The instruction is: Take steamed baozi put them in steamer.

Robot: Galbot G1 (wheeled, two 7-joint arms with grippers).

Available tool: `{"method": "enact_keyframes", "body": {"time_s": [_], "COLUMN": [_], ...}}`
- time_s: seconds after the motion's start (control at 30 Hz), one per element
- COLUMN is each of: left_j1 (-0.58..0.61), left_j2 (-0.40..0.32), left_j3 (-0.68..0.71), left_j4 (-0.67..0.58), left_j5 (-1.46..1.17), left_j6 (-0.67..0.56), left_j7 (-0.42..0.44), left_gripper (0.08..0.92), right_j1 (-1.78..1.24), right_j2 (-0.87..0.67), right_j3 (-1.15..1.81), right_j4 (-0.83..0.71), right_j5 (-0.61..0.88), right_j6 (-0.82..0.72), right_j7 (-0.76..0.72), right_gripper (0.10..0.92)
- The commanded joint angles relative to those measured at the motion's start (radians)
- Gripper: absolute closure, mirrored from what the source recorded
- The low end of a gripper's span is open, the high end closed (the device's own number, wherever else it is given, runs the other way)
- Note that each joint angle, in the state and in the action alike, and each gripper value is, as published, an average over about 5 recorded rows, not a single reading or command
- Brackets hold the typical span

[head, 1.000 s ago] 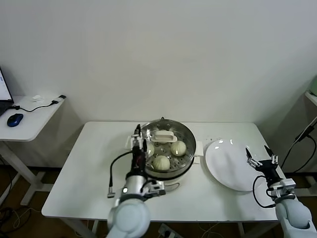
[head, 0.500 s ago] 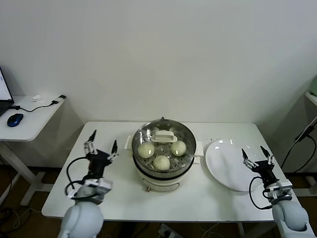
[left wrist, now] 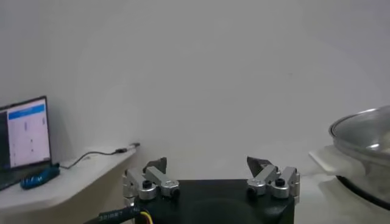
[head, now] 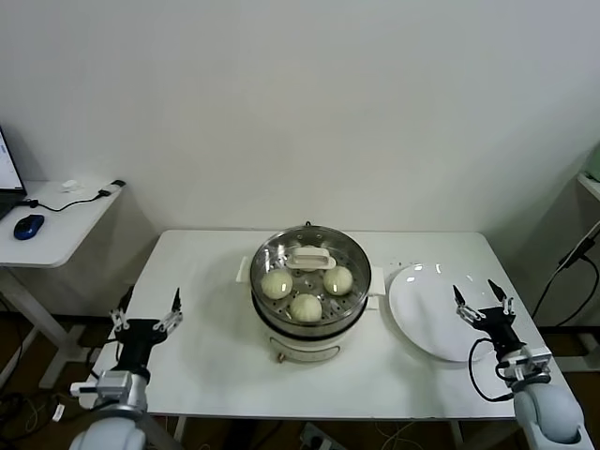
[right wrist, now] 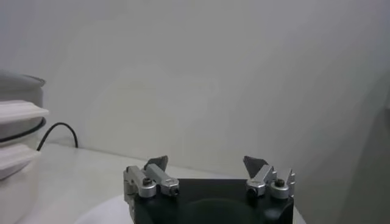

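The steamer [head: 266,317] stands at the table's middle, a glass lid [head: 307,256] with a white handle resting on it. Three cream-white baozi show through the glass: one [head: 276,284] on the left, one [head: 337,278] on the right, one [head: 306,307] in front. My left gripper [head: 147,305] hovers open and empty near the table's front left edge, well clear of the steamer. In its wrist view the left gripper [left wrist: 208,164] faces the wall, with the lidded steamer [left wrist: 365,131] off to one side. My right gripper [head: 483,298] [right wrist: 206,163] is open and empty by the plate's right rim.
A flat white plate [head: 427,305] lies right of the steamer. A side table [head: 66,234] at the far left carries a blue mouse [head: 28,225], a cable and a laptop [left wrist: 24,131]. A black cable [right wrist: 58,131] runs behind the steamer [right wrist: 15,131].
My left arm has pulled away from the steamer's left side and swung out to the table's front left edge. The right gripper has shifted slightly left over the plate's edge.
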Motion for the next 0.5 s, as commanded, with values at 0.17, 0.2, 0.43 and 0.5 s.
{"method": "enact_keyframes", "body": {"time_s": [0.17, 0.2, 0.43, 0.5], "left_j1": [0.071, 0.071, 0.069, 0.071], "left_j2": [-0.024, -0.024, -0.025, -0.024], "left_j3": [-0.087, -0.087, -0.078, -0.076], "left_j4": [0.029, 0.027, 0.022, 0.022], "left_j5": [-0.156, -0.156, -0.147, -0.145], "left_j6": [-0.11, -0.109, -0.1, -0.1], "left_j7": [0.073, 0.074, 0.076, 0.076], "left_gripper": [0.177, 0.177, 0.177, 0.177], "right_j1": [-0.033, -0.033, -0.029, -0.029], "right_j2": [0.01, 0.01, 0.015, 0.017], "right_j3": [0.025, 0.025, 0.028, 0.029], "right_j4": [0.013, 0.011, 0.008, 0.008], "right_j5": [0.027, 0.028, 0.027, 0.027], "right_j6": [-0.008, -0.008, -0.011, -0.011], "right_j7": [-0.026, -0.026, -0.028, -0.029], "right_gripper": [0.203, 0.203, 0.203, 0.203]}}
